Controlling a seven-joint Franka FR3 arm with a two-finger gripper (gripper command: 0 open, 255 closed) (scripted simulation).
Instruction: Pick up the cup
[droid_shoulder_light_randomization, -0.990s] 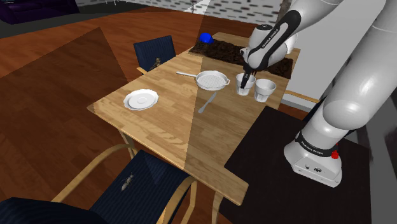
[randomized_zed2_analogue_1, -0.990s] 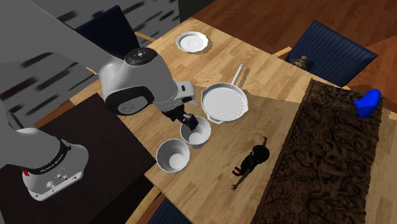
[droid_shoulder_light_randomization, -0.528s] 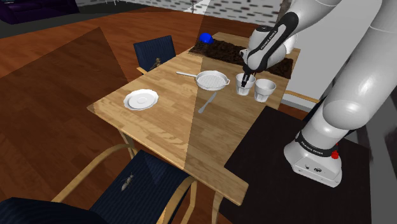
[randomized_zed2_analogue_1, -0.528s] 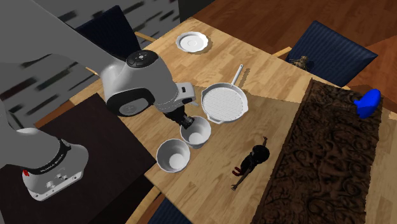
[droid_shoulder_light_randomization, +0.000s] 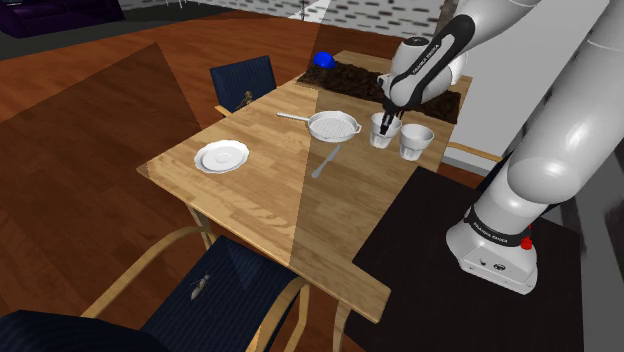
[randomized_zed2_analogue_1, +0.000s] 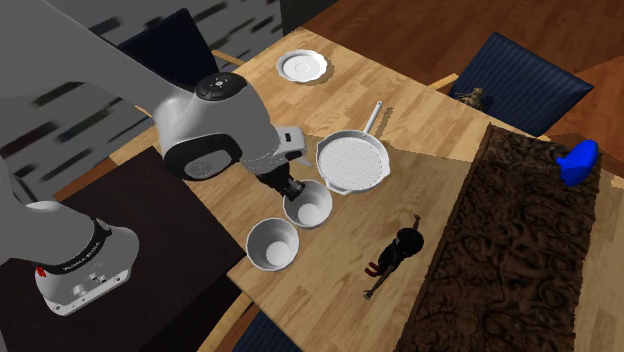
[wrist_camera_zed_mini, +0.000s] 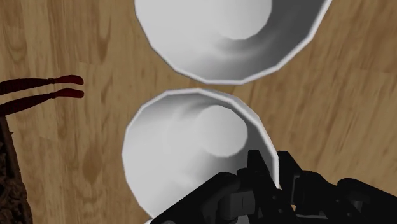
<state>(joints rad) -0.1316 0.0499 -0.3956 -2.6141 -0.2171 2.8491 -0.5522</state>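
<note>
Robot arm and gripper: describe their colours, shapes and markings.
The white Franka arm has glossy, rounded, tube-like links with dark joints. A dark band with small white lettering rings it near the wrist, and another sits above the base. The rounded white base carries a small red button. The all-black two-finger gripper is blocky, with short squared fingers.

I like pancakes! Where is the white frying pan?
In the second exterior view, the round white frying pan lies on the wooden table, close beside the white cup at the tool, toward that view's upper right.
</note>
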